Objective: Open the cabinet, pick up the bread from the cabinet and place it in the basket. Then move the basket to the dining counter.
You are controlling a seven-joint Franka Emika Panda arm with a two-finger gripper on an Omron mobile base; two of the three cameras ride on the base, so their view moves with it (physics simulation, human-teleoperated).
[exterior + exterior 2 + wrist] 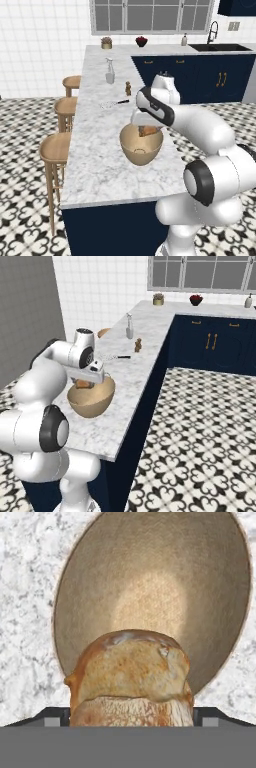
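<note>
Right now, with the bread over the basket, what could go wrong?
1. The bread sits between wide-spread fingers above the basket, near its rim; it might tip out onto the marble.
2. The basket rests near the counter edge on the arm's side; a nudge could push it off.

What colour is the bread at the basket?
Golden-brown crust with a paler tan face: the bread, seen best in the hand view, above the basket.

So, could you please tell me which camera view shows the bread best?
The hand view: the bread fills the foreground above the basket, crust plain. In the left base view only a brown edge shows under the arm; in the right base view just a sliver.
</note>
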